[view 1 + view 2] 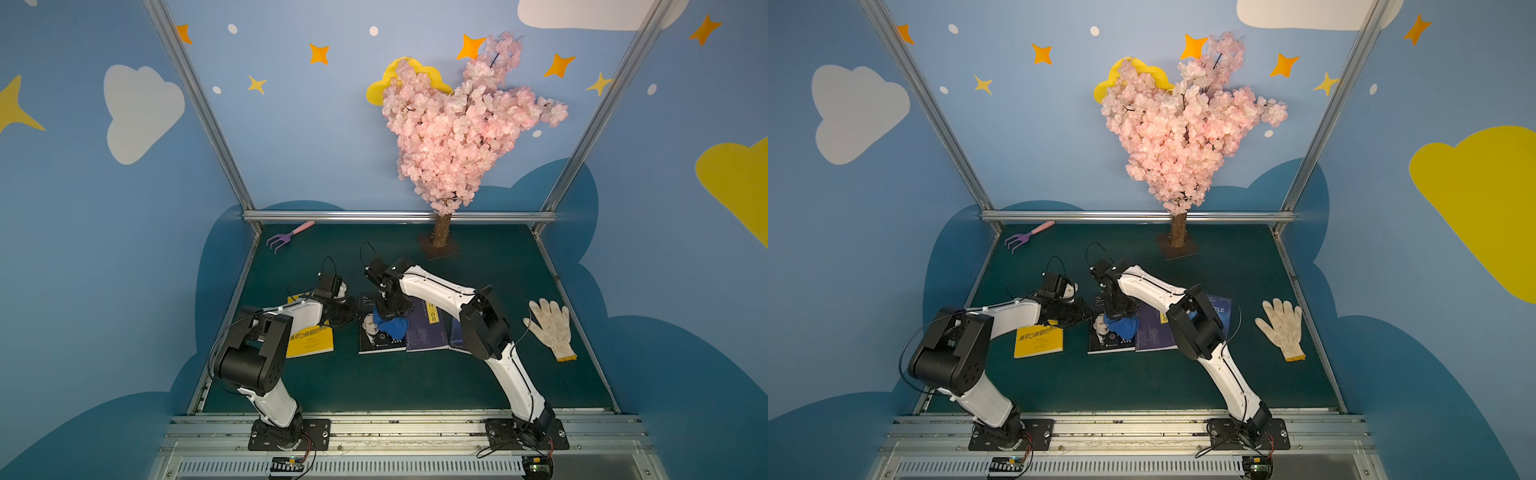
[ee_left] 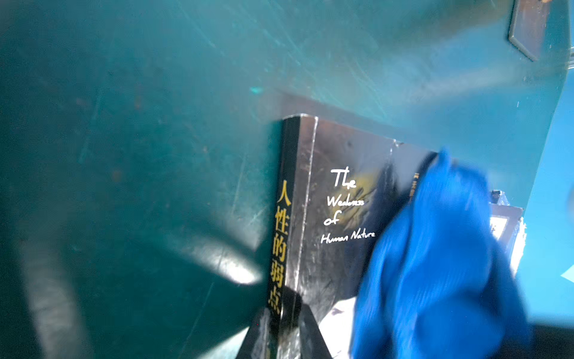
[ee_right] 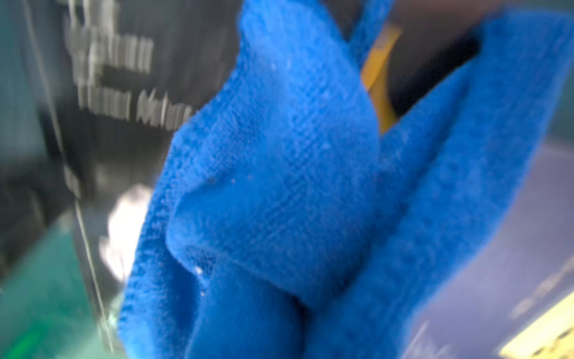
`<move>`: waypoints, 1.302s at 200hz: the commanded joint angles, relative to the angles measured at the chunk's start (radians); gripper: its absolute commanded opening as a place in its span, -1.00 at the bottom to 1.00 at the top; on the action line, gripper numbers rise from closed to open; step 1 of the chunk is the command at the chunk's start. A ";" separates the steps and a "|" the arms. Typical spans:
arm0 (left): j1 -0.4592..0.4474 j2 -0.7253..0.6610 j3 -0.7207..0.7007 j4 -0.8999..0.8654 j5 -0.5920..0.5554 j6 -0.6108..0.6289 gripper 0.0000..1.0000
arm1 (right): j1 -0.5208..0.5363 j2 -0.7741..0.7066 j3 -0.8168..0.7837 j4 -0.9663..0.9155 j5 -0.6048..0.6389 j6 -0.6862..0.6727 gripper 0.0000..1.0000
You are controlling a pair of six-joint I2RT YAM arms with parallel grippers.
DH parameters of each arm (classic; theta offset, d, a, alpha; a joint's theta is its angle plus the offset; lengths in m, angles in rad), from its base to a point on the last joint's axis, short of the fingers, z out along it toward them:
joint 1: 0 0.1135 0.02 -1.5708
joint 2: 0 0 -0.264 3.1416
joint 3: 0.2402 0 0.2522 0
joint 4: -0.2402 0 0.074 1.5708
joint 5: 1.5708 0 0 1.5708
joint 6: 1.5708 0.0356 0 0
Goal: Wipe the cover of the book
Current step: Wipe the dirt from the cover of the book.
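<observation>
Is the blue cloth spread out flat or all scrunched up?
Scrunched up. The blue cloth hangs in thick folds under the right pincer, on the black book.

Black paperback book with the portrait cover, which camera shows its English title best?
The left wrist view: the black paperback book sits close, its white title sharp beside the blue microfibre cloth. Both top views show the book small, the title unreadable. The right wrist view shows it motion-blurred, largely behind the cloth.

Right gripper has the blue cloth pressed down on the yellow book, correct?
Not quite. The right gripper has the blue cloth pressed down on the black book, not the yellow book. Both top views show it.
</observation>
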 commanded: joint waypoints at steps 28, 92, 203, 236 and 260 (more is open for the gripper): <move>0.002 0.029 0.003 -0.043 -0.028 0.018 -0.61 | -0.008 0.115 -0.064 -0.040 0.059 -0.037 -1.00; 0.003 0.038 0.008 -0.039 -0.010 0.011 -0.61 | 0.174 -0.109 -0.525 0.121 0.049 0.071 -1.00; 0.008 0.037 0.000 -0.035 -0.018 0.011 -0.61 | -0.009 0.225 0.113 -0.113 0.064 -0.011 -1.00; 0.016 0.030 -0.004 -0.042 -0.025 0.012 -0.61 | 0.077 0.063 -0.236 0.038 0.054 0.015 -1.00; 0.018 0.036 -0.003 -0.026 0.002 0.003 -0.61 | 0.152 -0.042 -0.431 0.098 0.050 0.052 -1.00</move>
